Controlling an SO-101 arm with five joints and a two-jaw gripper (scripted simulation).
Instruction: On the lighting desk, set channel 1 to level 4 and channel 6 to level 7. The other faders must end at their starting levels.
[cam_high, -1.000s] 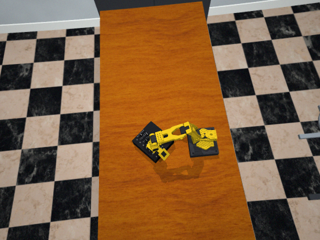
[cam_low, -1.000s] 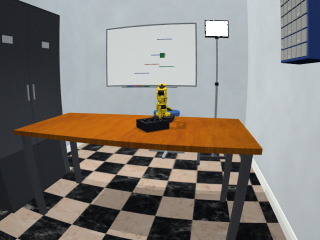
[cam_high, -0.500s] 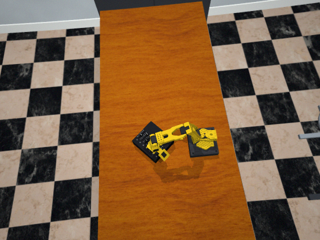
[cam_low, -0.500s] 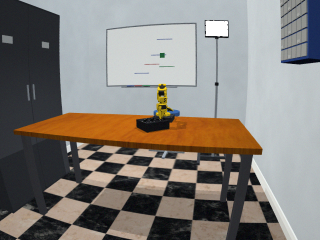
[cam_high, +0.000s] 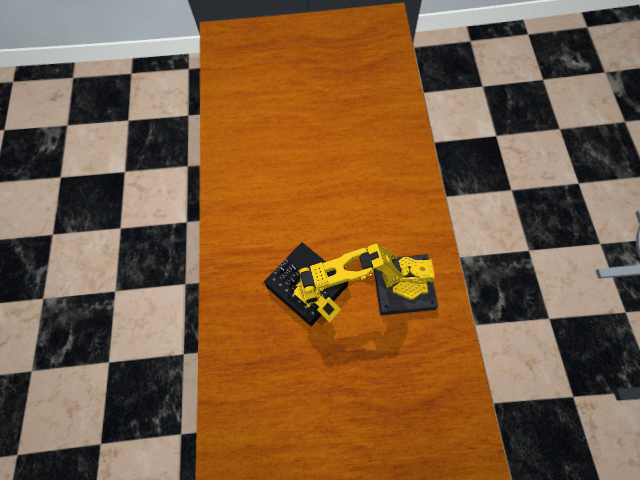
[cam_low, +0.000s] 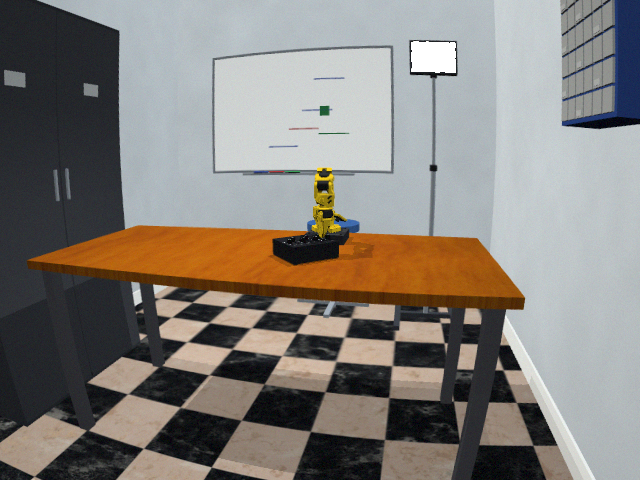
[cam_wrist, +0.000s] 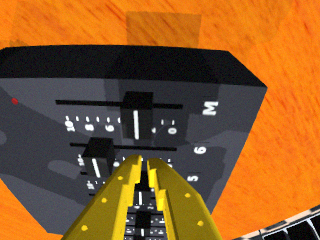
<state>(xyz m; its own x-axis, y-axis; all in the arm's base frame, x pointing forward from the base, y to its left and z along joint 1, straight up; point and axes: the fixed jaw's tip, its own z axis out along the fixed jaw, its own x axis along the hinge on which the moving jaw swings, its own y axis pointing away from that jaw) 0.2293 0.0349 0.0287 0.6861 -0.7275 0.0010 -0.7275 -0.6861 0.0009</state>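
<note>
While hanging tip-down over the lighting desk (cam_wrist: 220, 75), gripper (cam_wrist: 142, 164): pressed together, pinching nothing; likely shut to serve as one narrow prod, since a slider cap wants a push and not a grasp.
Desk place: lies on the table (cam_high: 310, 129), turned at an angle, just left of the base plate (cam_high: 419, 305) and within short reach of the arm (cam_high: 341, 266).
Arm pose: folds left from the base and bends down over the near right part of the desk, probably to keep the tips steep enough to catch a single cap.
Rows in the wrist view: marked M at the far edge, then 6, then 5 nearer; lower numbers lie hidden under the yellow fingers.
Master cap (cam_wrist: 138, 108): stands about mid-row, apart from the tips; to be left alone.
Channel 6 cap (cam_wrist: 99, 150): sits left of the tips and just far of them; exact level too small to read.
Tip position: comes down near the line between rows 6 and 5, close beside the channel 6 cap; cannot tell whether touching.
Step in hand, as a judgement: lining up on channel 6.
Channel 1: not visible from any view, so setting unknown.
Risk: neighbouring caps sit close, so a wide sweep may nudge row 5.
</note>
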